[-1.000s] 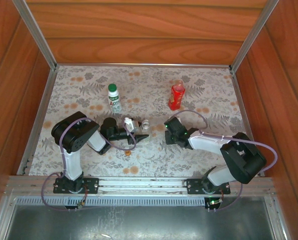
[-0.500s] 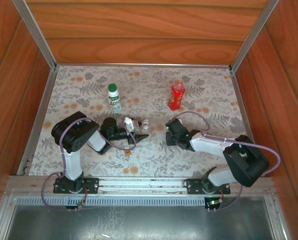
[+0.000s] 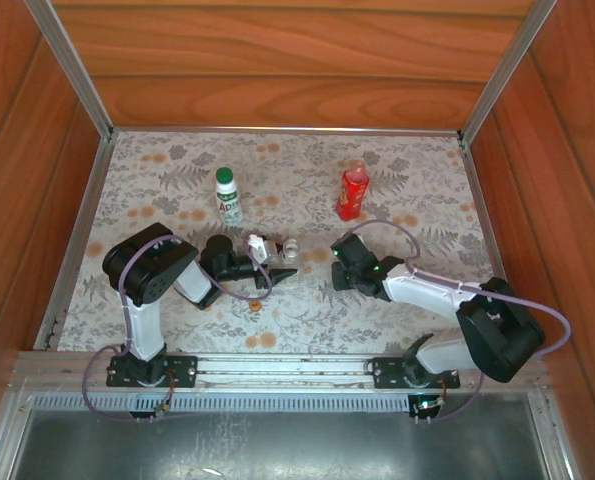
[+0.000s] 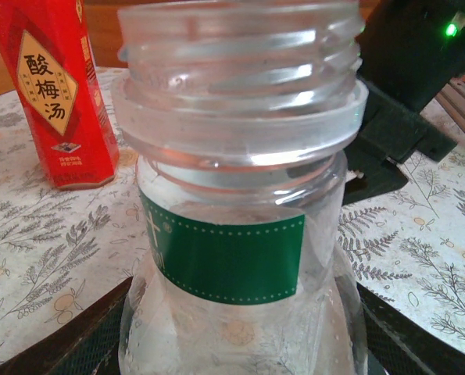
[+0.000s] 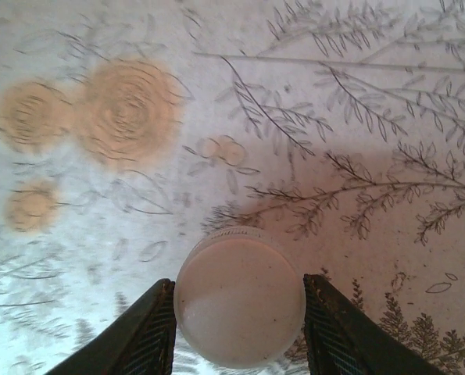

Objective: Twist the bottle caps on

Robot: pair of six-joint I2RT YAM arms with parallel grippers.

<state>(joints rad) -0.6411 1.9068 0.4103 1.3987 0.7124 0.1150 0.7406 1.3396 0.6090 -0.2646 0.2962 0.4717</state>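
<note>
1. The left arm [image 3: 152, 275] is folded low over the floral mat [image 3: 307, 160], its forearm reaching to its right, level with the table.
2. The left gripper [image 3: 283, 259] is about half open and clamped on the clear bottle [image 4: 240, 234]. In the left wrist view its dark fingers [image 4: 76, 348] press the bottle's lower sides.
3. The clear bottle stands upright on the mat near the middle of the table. It has a green label band, and its threaded neck is bare.
4. The right arm [image 3: 447, 300] stretches from its base towards the middle of the table. Its wrist is tipped down so the right gripper [image 3: 339, 264] points at the mat, just beside the clear bottle.
5. In the right wrist view the right gripper [image 5: 238, 283] has its jaws partly closed on the white cap [image 5: 240, 308], one finger against each side. I cannot tell whether the cap rests on the mat or is lifted off it.
6. The red bottle [image 3: 352, 191] stands upright farther back, and its neck looks uncapped.
7. The white bottle [image 3: 228, 198] stands upright at back left with the green cap [image 3: 224, 175] on it.
8. The orange cap [image 3: 254, 306] lies on the mat in front of the left gripper.
</note>
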